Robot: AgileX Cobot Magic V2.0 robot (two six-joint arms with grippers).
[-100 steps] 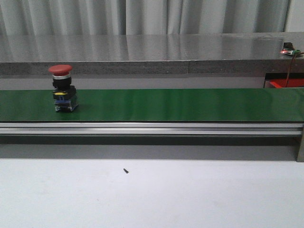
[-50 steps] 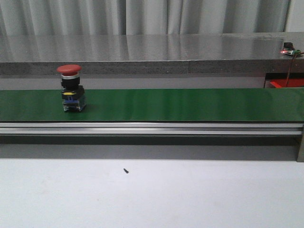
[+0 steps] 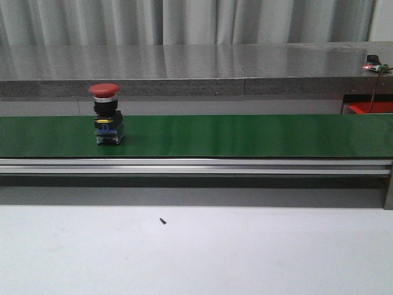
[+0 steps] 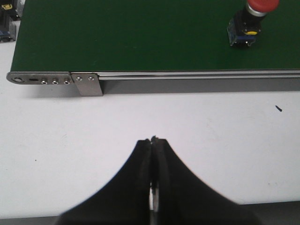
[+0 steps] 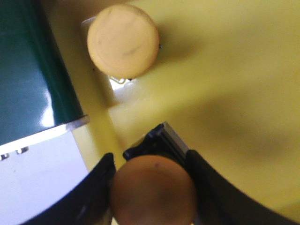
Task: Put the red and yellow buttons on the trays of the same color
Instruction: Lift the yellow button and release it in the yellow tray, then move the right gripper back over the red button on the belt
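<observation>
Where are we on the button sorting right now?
One yellow button already sits on the yellow tray. The right gripper holds a second yellow button over that tray, not yet released. The red button rides the green belt, untouched; the left gripper is shut and empty.

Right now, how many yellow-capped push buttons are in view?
2, both in the right wrist view: one round yellow-capped push button standing on the yellow tray, another yellow-capped button between the right gripper fingers above that tray. Others may be out of frame.
</observation>
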